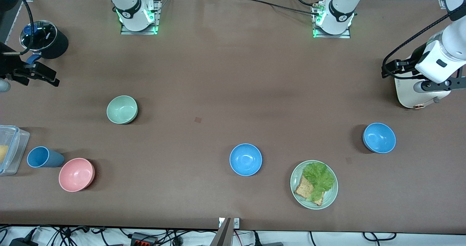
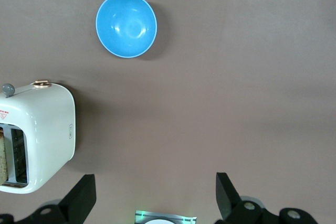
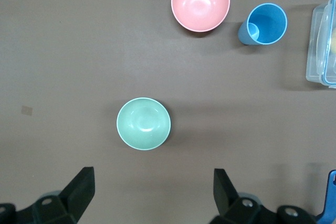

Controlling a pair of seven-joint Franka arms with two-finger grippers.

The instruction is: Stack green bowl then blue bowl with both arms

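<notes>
The green bowl sits upright toward the right arm's end of the table and also shows in the right wrist view. One blue bowl sits mid-table, nearer the front camera. The other blue bowl sits toward the left arm's end and also shows in the left wrist view. My right gripper is open and empty, up in the air at the right arm's end. My left gripper is open and empty, up in the air by the toaster.
A pink bowl, a blue tumbler cup and a clear lidded box lie near the right arm's end. A black pot with a glass lid stands farther back. A white toaster stands at the left arm's end. A pale-green plate holds lettuce and toast.
</notes>
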